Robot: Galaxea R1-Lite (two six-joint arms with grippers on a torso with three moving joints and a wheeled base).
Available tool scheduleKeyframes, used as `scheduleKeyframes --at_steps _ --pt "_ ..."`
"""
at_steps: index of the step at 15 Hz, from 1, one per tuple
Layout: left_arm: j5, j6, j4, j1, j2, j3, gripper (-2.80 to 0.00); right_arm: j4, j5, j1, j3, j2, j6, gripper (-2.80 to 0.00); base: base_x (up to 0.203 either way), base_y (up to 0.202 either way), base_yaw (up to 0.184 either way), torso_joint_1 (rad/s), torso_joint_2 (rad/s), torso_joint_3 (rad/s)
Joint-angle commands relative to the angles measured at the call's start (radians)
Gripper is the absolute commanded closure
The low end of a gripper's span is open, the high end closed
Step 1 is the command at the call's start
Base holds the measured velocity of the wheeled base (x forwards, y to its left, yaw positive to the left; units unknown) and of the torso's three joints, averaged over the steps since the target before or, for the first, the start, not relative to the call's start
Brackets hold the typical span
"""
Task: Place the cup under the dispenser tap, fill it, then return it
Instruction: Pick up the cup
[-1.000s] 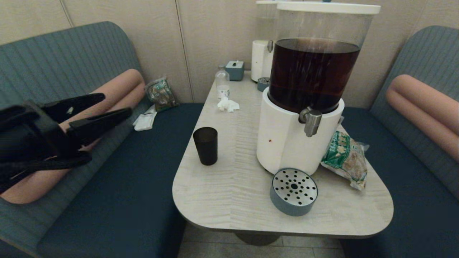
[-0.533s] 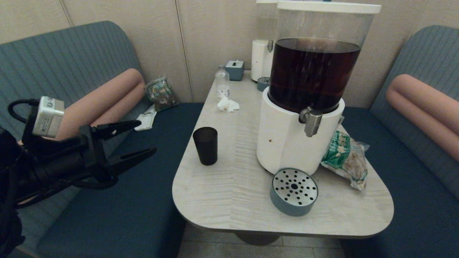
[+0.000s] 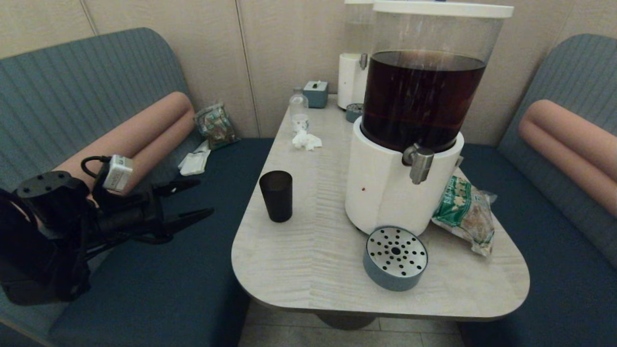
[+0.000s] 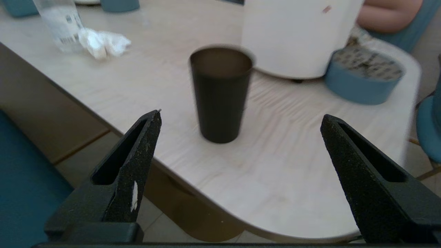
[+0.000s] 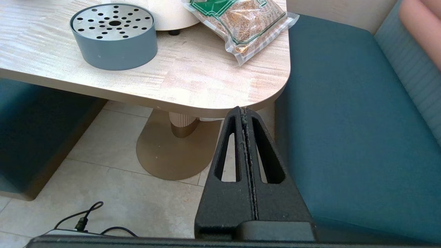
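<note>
The dark tumbler cup [image 3: 276, 196] stands upright on the pale wooden table [image 3: 308, 260], left of the big dispenser's white base [image 3: 385, 188]. The steel tap [image 3: 418, 163] juts from that base under the tank of dark brown drink, with no cup beneath it. My left gripper [image 3: 202, 196] hovers over the bench to the left of the table, open and empty, pointing at the cup [image 4: 220, 93] and well apart from it. My right gripper [image 5: 242, 111] is shut and empty, low beyond the table's near right corner, outside the head view.
A round blue drip tray [image 3: 395, 257] with a perforated steel top sits in front of the dispenser. A green snack bag [image 3: 463, 212] lies to its right. At the back stand a small clear bottle [image 3: 299, 112], a crumpled tissue [image 3: 306, 140] and a second white dispenser [image 3: 351, 77].
My left arm has dropped lower and swung to aim its open fingers at the cup, reaching nearer the table's left edge. The cup and the right gripper have stayed put.
</note>
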Motion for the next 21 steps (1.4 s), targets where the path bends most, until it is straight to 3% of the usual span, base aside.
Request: scheduleKeyframes --at_steps 1,8,15,21 --pt "-0.001 0.002 -0.010 -0.021 0.148 -0.089 -2.80 0.000 0.000 0.000 0.000 -0.002 -0.001 0.00 0.000 0.000 0.000 0.000 0.00 0.000" --pt "0.036 -0.005 -0.010 -0.152 0.341 -0.273 -2.80 0.000 0.000 0.000 0.000 -0.002 -0.001 0.00 0.000 0.000 0.000 0.000 0.00 0.000" --pt "0.091 -0.022 -0.009 -0.215 0.404 -0.385 -2.80 0.000 0.000 0.000 0.000 -0.002 -0.001 0.00 0.000 0.000 0.000 0.000 0.00 0.000" --pt "0.195 -0.040 -0.011 -0.274 0.440 -0.473 -2.80 0.000 0.000 0.000 0.000 -0.002 -0.001 0.00 0.000 0.000 0.000 0.000 0.00 0.000"
